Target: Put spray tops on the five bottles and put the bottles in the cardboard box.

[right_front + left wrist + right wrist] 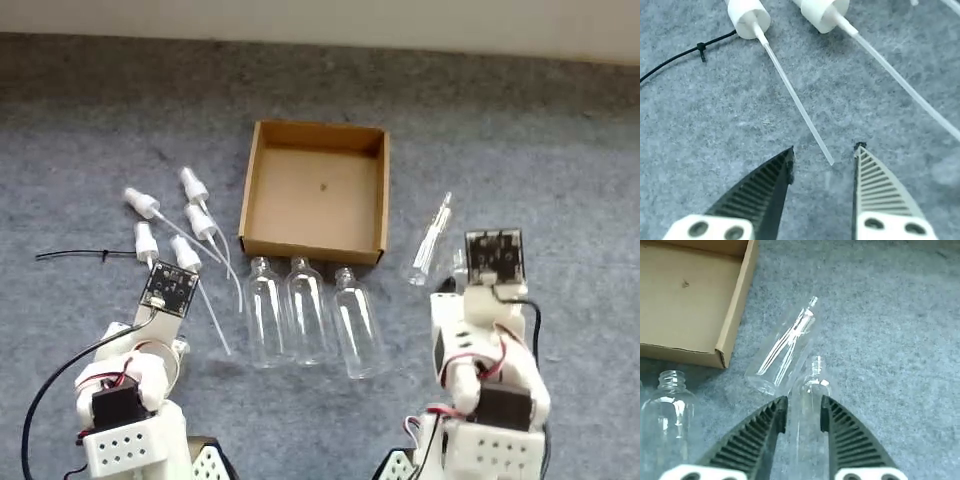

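In the high view, the cardboard box (246,190) sits open at the middle of the grey carpet (560,150), with a pale strip of the room along the far edge. Three bottles (307,308) lie side by side at 6 o'clock from the box, necks toward it. The five spray tops (193,186) are scattered at 8 to 9 o'clock from it, just ahead of the left arm (130,385). A tilted bottle (432,238) lies at 4 o'clock from the box, its neck toward 1 o'clock, directly ahead of the right arm (490,340).

In the left wrist view, the left gripper (824,148) is moderately wide and empty over the carpet. The nearest spray top (747,17) lies ahead of it, cap far and dip tube running back to end between the tips. A second spray top (825,12) and a black cable (670,60) lie beside the nearest one. The left arm looks better placed for the caps.

In the right wrist view, the right gripper (804,398) is narrowly parted. A near bottle (812,382) lies under the gap, its long axis in line with the fingers and its neck pointing away. The claw looks to hover over this bottle, not clamp it. The tilted bottle lies just beyond; whether the two touch is unclear.
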`<state>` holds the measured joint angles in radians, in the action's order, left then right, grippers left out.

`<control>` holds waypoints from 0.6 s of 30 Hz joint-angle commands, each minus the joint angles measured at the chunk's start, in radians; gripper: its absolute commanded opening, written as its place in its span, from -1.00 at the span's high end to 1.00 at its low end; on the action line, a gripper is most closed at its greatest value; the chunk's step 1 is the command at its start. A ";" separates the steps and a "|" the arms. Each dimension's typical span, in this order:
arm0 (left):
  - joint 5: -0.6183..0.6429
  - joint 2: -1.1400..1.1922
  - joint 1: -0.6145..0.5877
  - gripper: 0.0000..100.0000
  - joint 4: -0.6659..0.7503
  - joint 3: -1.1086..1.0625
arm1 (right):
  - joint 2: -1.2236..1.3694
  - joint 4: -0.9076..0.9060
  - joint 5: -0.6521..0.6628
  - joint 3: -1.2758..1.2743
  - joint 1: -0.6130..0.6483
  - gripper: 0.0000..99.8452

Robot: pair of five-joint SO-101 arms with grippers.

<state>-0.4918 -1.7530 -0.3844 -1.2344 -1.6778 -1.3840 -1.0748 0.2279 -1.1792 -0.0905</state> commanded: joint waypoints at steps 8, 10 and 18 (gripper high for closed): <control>-0.006 -0.007 -0.012 0.63 -0.008 -0.021 | 1.099 -0.239 -0.187 0.888 0.166 0.48; -0.006 -0.005 -0.012 0.63 -0.008 -0.021 | 1.247 -0.271 -0.236 1.033 0.200 0.43; -0.006 -0.005 -0.012 0.63 -0.008 -0.021 | 1.692 -0.387 -0.324 1.503 0.162 0.41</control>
<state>-0.4933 -1.7530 -0.3844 -1.2344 -1.6778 0.2133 -1.4400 -0.0606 0.1266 0.1043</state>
